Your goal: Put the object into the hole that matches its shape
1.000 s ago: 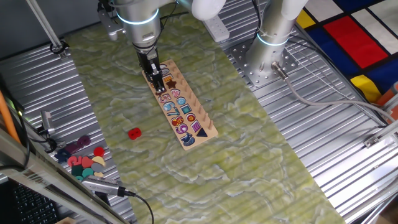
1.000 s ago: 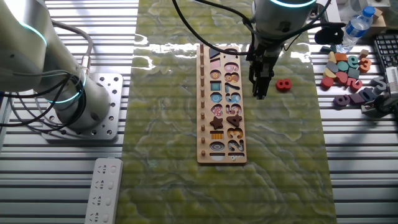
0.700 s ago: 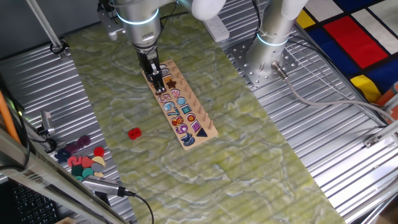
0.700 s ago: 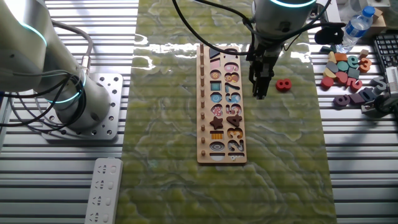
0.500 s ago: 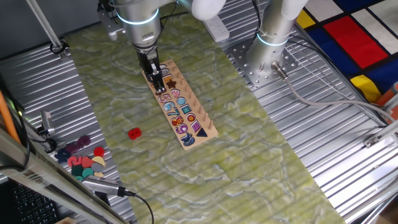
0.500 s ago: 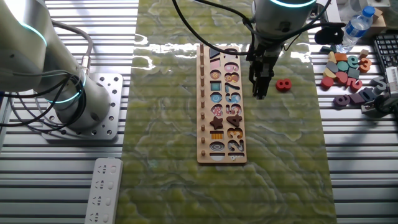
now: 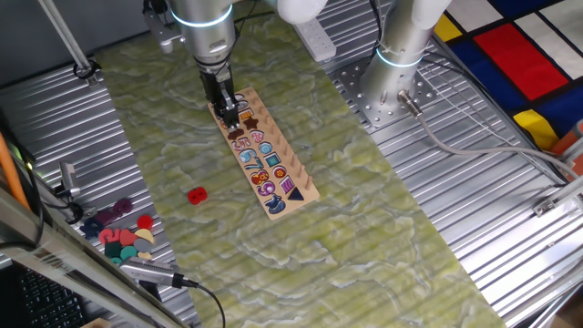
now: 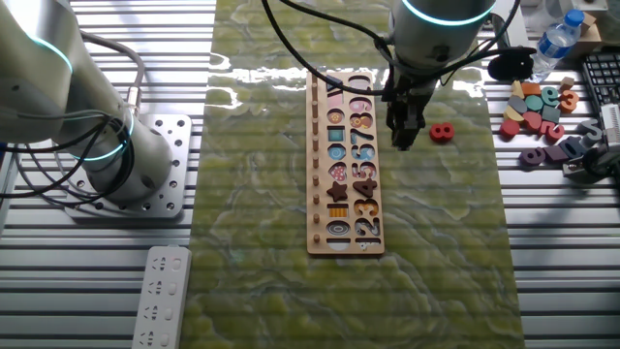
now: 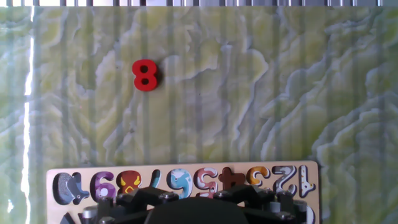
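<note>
1. The object (image 9: 145, 75), a red figure 8, is seen lying flat on the green surface (image 8: 426, 252), off the puzzle board (image 8: 341, 165) and apart from it. In the hand view it sits at about 11 o'clock of frame centre; in the other fixed view (image 8: 443, 133) it is at 3 o'clock of the pincer, near but not touching.
2. The pincer (image 8: 403, 136) hangs above the board's number row, fingers pointed down. Nothing is seen between the fingers; they are partly spread.
3. Placement is judged deliberate: the object was left alone on open mat, well clear of the spare-piece pile (image 7: 123, 235) at the surface edge, so it can be picked without clutter. The board is kept flat with cutouts facing up.
4. The 8 slot on the board is empty, with a red-orange picture printed in its bottom.
5. Versus 0.5 s ago: the arm has been lowered slightly, and more of the wrist's lit ring is shown in the other fixed view. The object and board are unmoved.
6. Judged step: retreat or reposition before the pick; grasp not yet started.
</note>
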You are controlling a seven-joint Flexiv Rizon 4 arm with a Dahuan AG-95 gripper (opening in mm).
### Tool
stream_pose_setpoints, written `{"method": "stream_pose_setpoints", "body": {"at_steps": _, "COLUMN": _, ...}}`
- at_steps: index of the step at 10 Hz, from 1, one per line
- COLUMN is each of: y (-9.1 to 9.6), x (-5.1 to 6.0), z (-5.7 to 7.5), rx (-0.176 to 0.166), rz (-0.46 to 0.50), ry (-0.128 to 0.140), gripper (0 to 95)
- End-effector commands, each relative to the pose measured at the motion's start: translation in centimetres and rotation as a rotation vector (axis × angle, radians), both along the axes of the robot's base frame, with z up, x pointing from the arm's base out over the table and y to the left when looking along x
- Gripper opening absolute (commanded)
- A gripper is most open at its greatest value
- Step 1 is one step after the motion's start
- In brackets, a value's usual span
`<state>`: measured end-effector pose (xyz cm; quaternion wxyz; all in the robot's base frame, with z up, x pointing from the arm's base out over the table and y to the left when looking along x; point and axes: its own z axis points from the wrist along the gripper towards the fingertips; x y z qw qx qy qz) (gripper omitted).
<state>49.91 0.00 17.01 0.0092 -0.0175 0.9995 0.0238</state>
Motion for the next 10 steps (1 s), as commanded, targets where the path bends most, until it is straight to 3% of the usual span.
{"method": "stream_pose_setpoints", "body": {"at_steps": 1, "y": 0.0, "x": 0.1, "z": 0.0, "rx": 0.0, "rz": 0.004, "ry": 0.003, "gripper": 0.0}}
{"method": "stream_pose_setpoints", "body": {"at_steps": 6, "y": 0.1, "x": 0.2, "z": -0.1, "rx": -0.008, "rz": 0.039, "ry": 0.007, "gripper": 0.0}}
{"method": "stream_pose_setpoints", "body": {"at_steps": 8, "y": 1.5, "x": 1.7, "z": -1.4, "rx": -0.014, "rz": 0.034, "ry": 0.012, "gripper": 0.0}}
{"method": "stream_pose_setpoints", "body": {"at_steps": 10, "y": 2.9, "x": 4.2, "z": -3.7, "rx": -0.011, "rz": 0.038, "ry": 0.016, "gripper": 0.0}}
